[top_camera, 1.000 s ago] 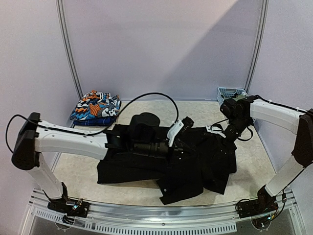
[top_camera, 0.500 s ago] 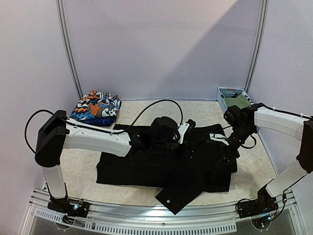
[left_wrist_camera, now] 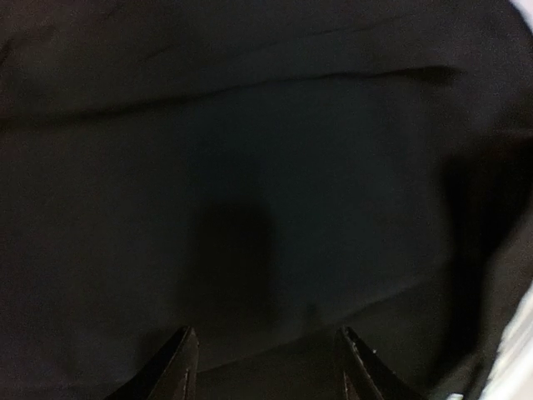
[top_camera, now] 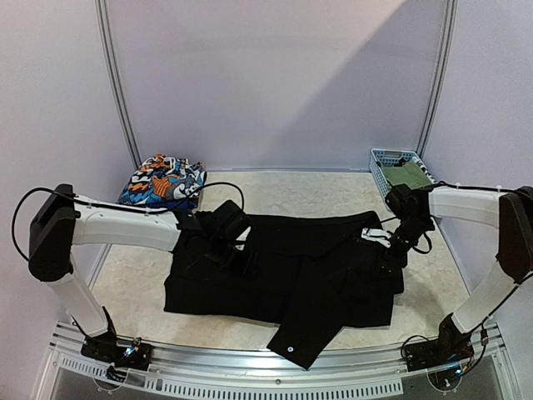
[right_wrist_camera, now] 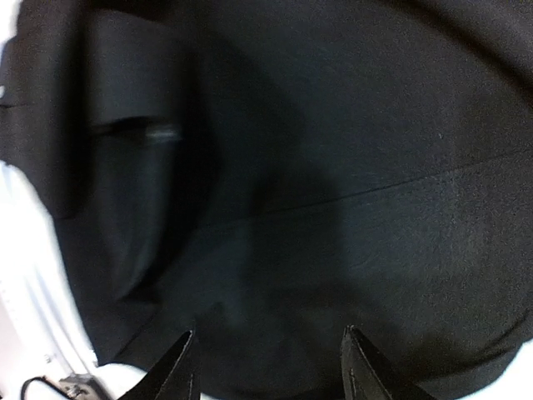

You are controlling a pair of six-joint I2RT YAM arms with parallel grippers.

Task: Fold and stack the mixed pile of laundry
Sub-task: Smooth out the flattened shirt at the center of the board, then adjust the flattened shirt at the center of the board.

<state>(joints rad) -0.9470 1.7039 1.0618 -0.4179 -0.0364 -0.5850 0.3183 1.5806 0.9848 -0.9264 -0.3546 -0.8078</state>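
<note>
A black long-sleeved shirt lies spread across the middle of the table, one corner reaching the front edge. My left gripper (top_camera: 243, 262) hovers low over its left half, open, with only black cloth (left_wrist_camera: 250, 167) under its fingertips (left_wrist_camera: 185, 367). At the shirt's right end my right gripper (top_camera: 385, 252) stands open just above the fabric (right_wrist_camera: 333, 167), nothing between its fingers (right_wrist_camera: 356, 360). An orange-blue-white print piece (top_camera: 162, 183) lies folded at the back left. Something olive-green (top_camera: 408, 176) sits in the basket.
A light-blue lattice basket (top_camera: 385, 156) stands at the back right corner. Pale table surface (top_camera: 275, 190) shows behind the shirt and at the left of the right wrist view (right_wrist_camera: 25, 275). A black cable loops over my left forearm (top_camera: 125, 229).
My left gripper opened and let go of the shirt cloth, then drew back to the left. The shirt now lies flatter. My right gripper sank slightly toward the cloth.
</note>
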